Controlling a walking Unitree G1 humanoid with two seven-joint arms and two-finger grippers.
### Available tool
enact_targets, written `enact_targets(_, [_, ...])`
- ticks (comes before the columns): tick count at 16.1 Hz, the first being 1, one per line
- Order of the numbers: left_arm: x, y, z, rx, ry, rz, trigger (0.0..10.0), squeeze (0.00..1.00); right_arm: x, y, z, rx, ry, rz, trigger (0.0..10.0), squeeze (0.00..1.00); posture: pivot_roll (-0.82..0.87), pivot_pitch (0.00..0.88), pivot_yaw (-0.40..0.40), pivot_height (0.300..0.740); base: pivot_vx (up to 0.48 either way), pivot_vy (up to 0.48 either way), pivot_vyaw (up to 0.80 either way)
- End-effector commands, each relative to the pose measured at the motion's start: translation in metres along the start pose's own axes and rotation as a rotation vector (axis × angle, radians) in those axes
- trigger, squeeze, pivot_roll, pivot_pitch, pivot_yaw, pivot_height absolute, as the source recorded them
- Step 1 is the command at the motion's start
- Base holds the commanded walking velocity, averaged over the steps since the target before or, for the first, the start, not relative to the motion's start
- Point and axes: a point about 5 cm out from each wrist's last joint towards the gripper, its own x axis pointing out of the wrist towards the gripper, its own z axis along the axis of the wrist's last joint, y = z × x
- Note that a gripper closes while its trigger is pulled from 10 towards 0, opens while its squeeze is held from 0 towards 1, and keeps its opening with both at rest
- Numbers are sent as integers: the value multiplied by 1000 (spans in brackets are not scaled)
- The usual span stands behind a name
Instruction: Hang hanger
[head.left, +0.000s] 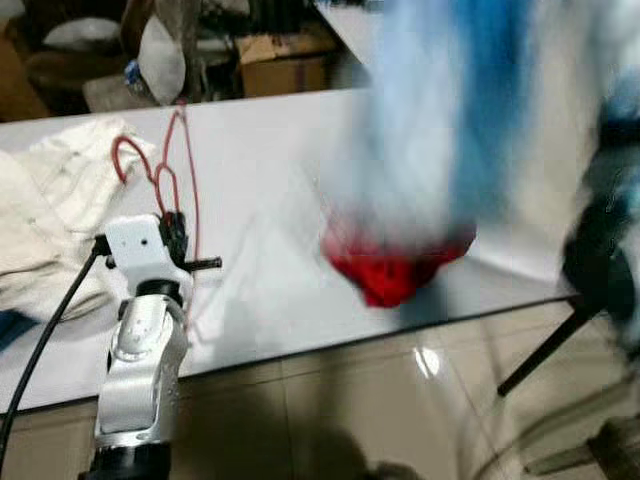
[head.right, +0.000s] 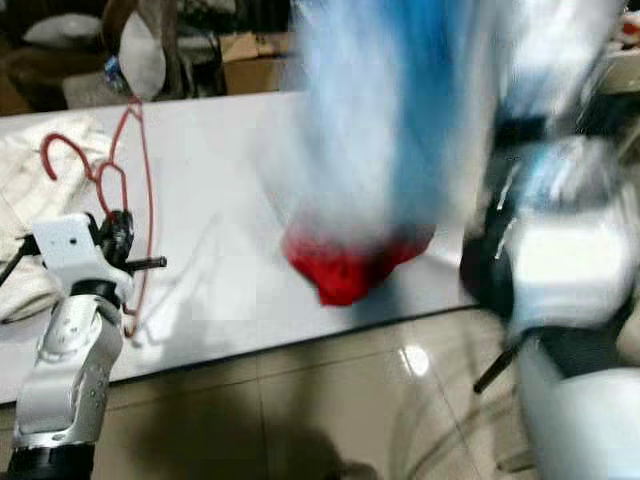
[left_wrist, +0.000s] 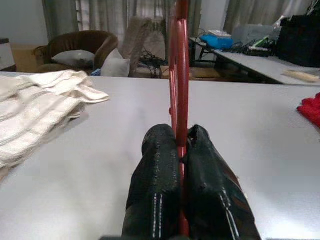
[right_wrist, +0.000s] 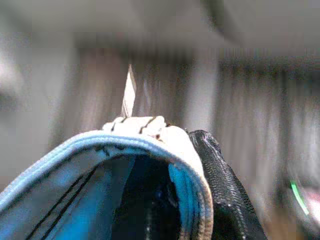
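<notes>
The hanger (head.left: 180, 190) is thin red wire — just one of them, its hook curling near the cream cloth on the white desk (head.left: 260, 250). It stands roughly upright over the desk, its long sides rising to a narrow top by the far edge, its lower part pinched between the closed black fingers (left_wrist: 160, 185) of the left gripper (left_wrist: 182, 150) — seen edge-on from the left wrist as a single red line.

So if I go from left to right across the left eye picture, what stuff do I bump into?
White cloth → red hanger held in the left gripper → red cloth on the white table → the blurry blue and white garment hanging above it.
</notes>
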Motion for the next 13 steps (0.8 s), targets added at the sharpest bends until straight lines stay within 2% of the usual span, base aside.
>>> enact_targets(1, [0, -7, -1, -5, 8, -18, 10000, 0, 2, -9, 26, 60, -145, 13, 10000, 0, -137, 0, -21, 740, 375, 0, 0])
enact_targets(2, [-2, -6, -2, -6, 7, -10, 10000, 0, 3, -14, 43, 18, -241, 19, 10000, 0, -121, 0, -34, 740, 375, 0, 0])
enact_targets(3, [-3, -6, -2, -6, 8, -11, 10000, 0, 2, -16, 40, -10, -233, 13, 10000, 0, -121, 0, -34, 740, 375, 0, 0])
enact_targets(4, [-4, -8, -4, -4, 19, -30, 10000, 0, -2, -23, 14, -68, -152, -10, 10000, 0, -121, 0, -34, 740, 352, 0, 0])
enact_targets(5, [-5, -15, -6, -8, 39, -81, 10000, 0, -23, -32, -43, -105, 13, -6, 10000, 0, -109, 0, -31, 740, 292, 0, 0])
enact_targets(7, [-8, -16, -5, -9, 38, -87, 10000, 0, -65, -42, -106, -82, 205, -23, 10000, 0, -105, 0, -21, 740, 0, 0, 0])
enact_targets(8, [-8, -11, -5, -1, 36, -52, 10000, 0, -104, -48, -150, -59, 355, -66, 10000, 0, -99, 0, -22, 740, 0, 0, 0])
enact_targets(9, [-9, -6, -5, 9, 35, -20, 10000, 0, -141, -53, -181, -49, 479, -118, 10000, 0, -97, 0, -22, 740, 0, 0, 0])
enact_targets(10, [-10, 4, -6, 35, 40, 21, 10000, 0, -215, -55, -228, -22, 703, -202, 10000, 0, -91, 0, -20, 740, 0, 0, 0])
enact_targets(11, [-13, 10, -7, 54, 50, 30, 10000, 0, -267, -51, -250, -35, 846, -246, 10000, 0, -89, 0, -14, 740, 0, 0, 0])
enact_targets(12, [-14, 13, -8, 64, 57, 28, 10000, 0, -303, -48, -262, -29, 952, -291, 10000, 0, -89, 0, -14, 740, 0, 0, 0])
enact_targets(13, [-14, 14, -8, 77, 65, 10, 10000, 0, -325, -47, -266, -9, 1002, -323, 10000, 0, -91, 0, 3, 740, 0, 0, 0])
